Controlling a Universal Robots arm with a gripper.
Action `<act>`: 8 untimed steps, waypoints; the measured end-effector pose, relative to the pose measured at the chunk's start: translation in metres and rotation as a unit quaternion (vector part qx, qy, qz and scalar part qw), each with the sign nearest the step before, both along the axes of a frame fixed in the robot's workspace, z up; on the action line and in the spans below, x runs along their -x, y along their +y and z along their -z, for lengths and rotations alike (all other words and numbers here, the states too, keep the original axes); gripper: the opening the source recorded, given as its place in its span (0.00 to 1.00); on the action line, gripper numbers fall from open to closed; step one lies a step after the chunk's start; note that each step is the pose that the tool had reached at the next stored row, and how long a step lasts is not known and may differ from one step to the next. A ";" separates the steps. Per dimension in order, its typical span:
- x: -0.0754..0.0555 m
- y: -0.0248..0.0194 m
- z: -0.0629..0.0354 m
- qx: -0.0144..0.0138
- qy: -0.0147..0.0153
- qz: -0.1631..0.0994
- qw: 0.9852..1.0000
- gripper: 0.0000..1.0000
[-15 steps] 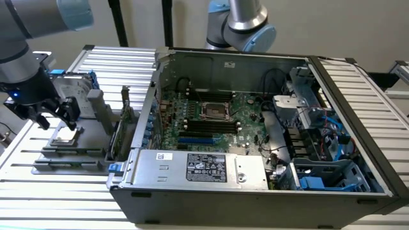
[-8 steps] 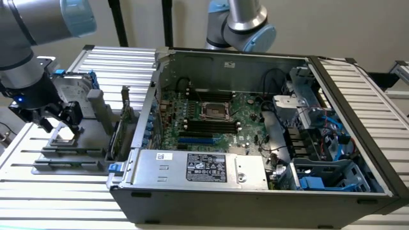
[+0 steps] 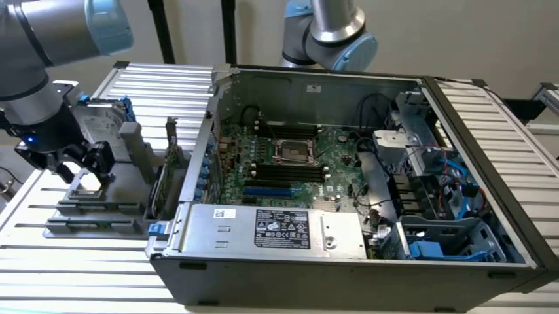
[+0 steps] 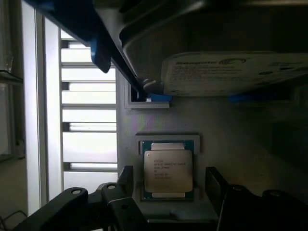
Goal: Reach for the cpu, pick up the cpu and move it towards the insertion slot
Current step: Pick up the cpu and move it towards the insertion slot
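Grey tray (image 4: 211, 120): cpu (image 4: 168, 170) between gripper's (image 4: 170, 179) fingers (image 4: 215, 184)

Exterior view: sat high, off arm, looked down at slant on open case (image 3: 262, 261) and slatted surface (image 3: 70, 275); mid range, whole case in frame. Wrist view: looked down past gripper (image 4: 168, 185), close on cpu (image 4: 168, 169) in grey holder (image 4: 216, 125). Shared: gripper, cpu, holder, at exterior view's left.

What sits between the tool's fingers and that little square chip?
Nothing. In the wrist view the cpu lies between the tool's open fingers, with bare grey holder in the gap on each side.
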State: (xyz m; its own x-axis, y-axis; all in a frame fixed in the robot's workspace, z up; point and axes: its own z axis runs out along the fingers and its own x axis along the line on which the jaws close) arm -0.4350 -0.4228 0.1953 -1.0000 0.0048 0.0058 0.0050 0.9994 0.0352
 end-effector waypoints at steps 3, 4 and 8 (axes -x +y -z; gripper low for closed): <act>0.000 0.0000 0.0032 0.000 0.000 0.000 1.000 0.71; 0.000 0.0000 0.0042 0.000 0.000 0.001 1.000 0.71; 0.000 0.0000 0.0062 0.000 0.000 0.002 1.000 0.71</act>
